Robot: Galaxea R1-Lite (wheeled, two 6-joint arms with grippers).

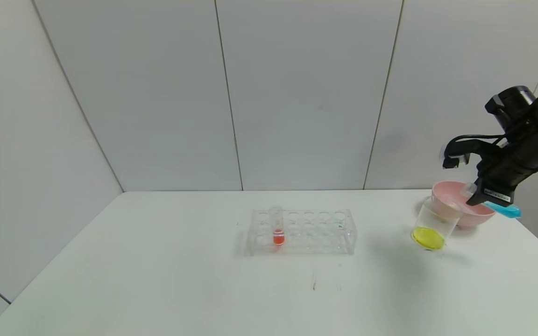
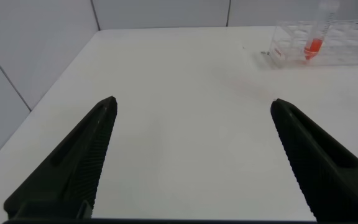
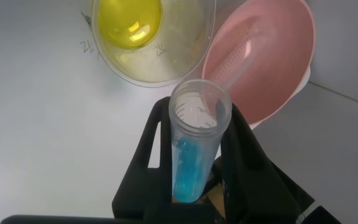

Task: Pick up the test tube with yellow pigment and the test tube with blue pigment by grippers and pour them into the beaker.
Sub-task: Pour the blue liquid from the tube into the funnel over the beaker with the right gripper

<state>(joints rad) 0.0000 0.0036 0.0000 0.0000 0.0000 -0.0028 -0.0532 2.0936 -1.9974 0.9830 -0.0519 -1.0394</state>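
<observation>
My right gripper (image 1: 491, 198) (image 3: 197, 111) is shut on the test tube with blue pigment (image 1: 505, 209) (image 3: 193, 146). It holds the tube tilted above the table's right side. The tube's open mouth points toward the beaker, and the cyan liquid lies at its closed end. The beaker (image 1: 432, 223) (image 3: 166, 59) stands just left of the gripper with yellow liquid (image 1: 428, 237) (image 3: 129, 23) in its bottom. No tube holding yellow liquid shows. My left gripper (image 2: 192, 102) hovers open over bare table, out of the head view.
A pink bowl (image 1: 477, 217) (image 3: 288, 59) sits behind the beaker, touching it, with an empty clear tube (image 3: 238, 65) lying inside. A clear tube rack (image 1: 315, 233) (image 2: 347, 46) at mid-table holds one red-orange tube (image 1: 278, 228) (image 2: 314, 43). The table's right edge is close.
</observation>
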